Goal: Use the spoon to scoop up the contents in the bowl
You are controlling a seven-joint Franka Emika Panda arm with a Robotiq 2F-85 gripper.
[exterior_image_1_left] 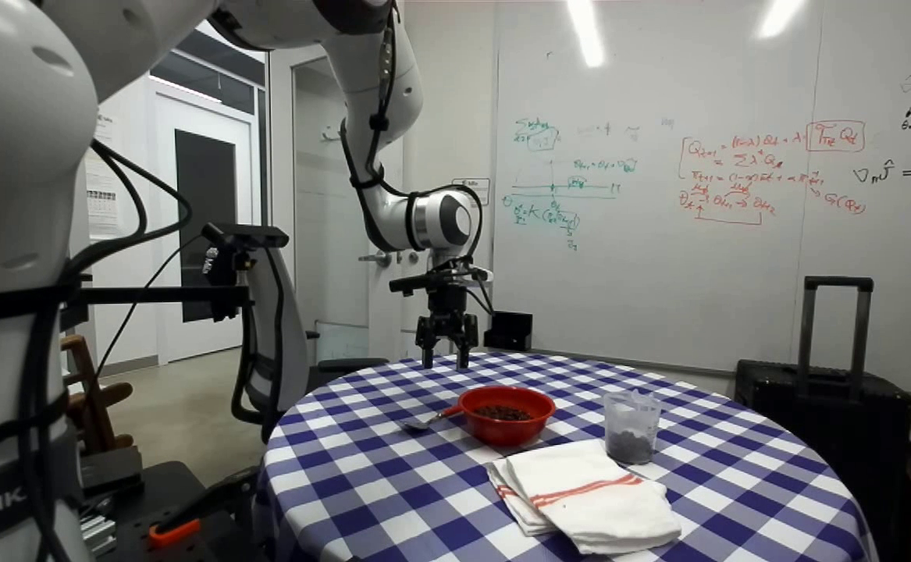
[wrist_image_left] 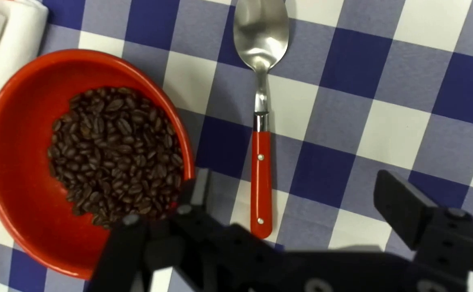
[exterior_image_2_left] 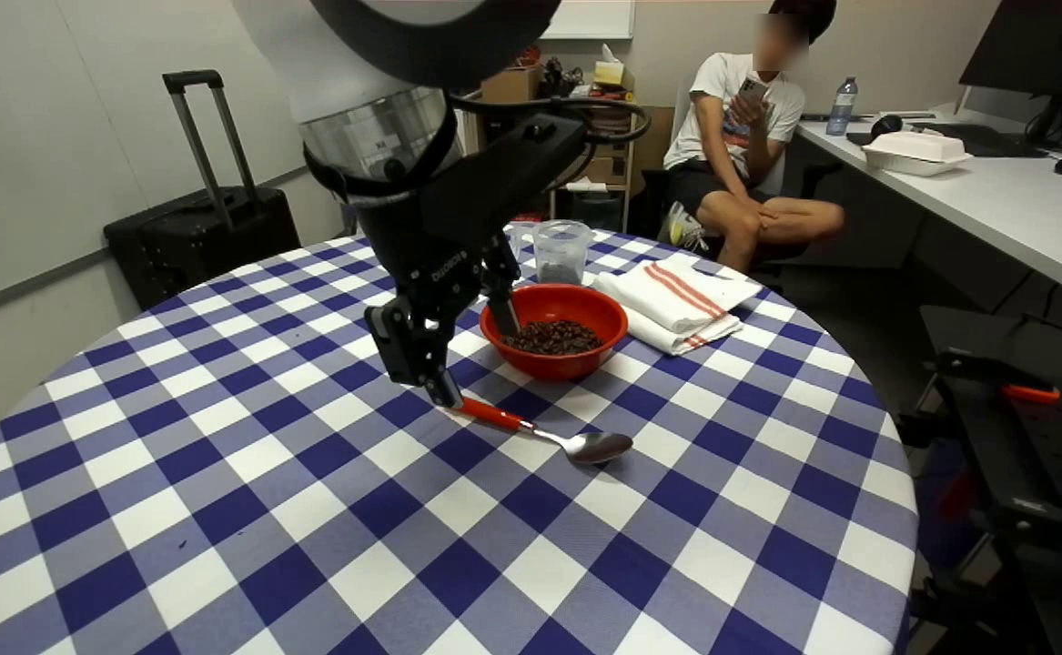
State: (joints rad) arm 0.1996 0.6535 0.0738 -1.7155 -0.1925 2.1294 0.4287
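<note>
The gripper (exterior_image_1_left: 446, 359) is held above the checked tablecloth (exterior_image_2_left: 358, 546), its fingers parted wide and nothing gripped between them. Beneath, in the wrist view, the spoon (wrist_image_left: 261, 121) is seen between the fingers, its red handle turned toward the gripper and its metal end pointed away. Beside one finger, partly hidden by it there, the red bowl (wrist_image_left: 21, 162) is placed, partly filled with dark beans (wrist_image_left: 114, 150). Farther out, past the bowl, a folded white towel (exterior_image_1_left: 596, 499) is laid near a clear cup (exterior_image_1_left: 628, 414).
</note>
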